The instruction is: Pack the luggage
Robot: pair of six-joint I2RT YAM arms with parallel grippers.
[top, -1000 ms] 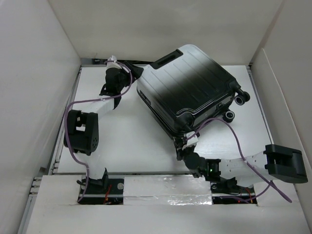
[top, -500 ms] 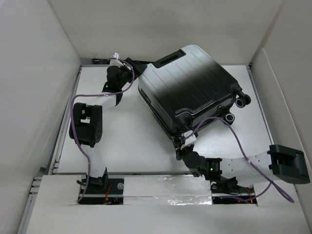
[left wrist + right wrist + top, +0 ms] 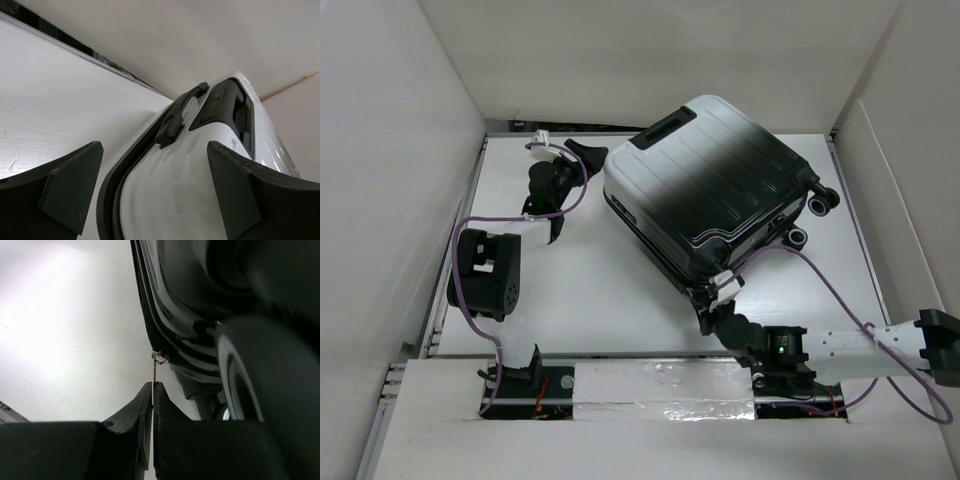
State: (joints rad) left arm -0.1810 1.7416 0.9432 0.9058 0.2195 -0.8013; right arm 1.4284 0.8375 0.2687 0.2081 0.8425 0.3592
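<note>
At the left, toward the far side of the white table (image 3: 590,290): left gripper (image 3: 568,150), jaws spread wide, nothing clamped between them, pointed at the pale corner of the luggage (image 3: 720,180) and just beside it; contact not clear from either view. In the left wrist view, both dark fingers (image 3: 70,195) low in the frame, the silver-white shell between and beyond them, with a black side handle (image 3: 177,117) and a recessed black grip (image 3: 225,102) further up. Across the middle and right of the table: the luggage lying flat and closed, turned at an angle, ribbed shell up, silver-white at the far-left end, black toward the near-right end, two black wheels (image 3: 823,201) at its right edge. At the near corner of the case, right of centre: right gripper (image 3: 712,312), jaws pressed together on a thin metal zipper pull (image 3: 154,371). In the right wrist view, pull upright between the fingertips, its top end hooked at the dark zipper seam (image 3: 145,305), a large blurred wheel close on the right.
</note>
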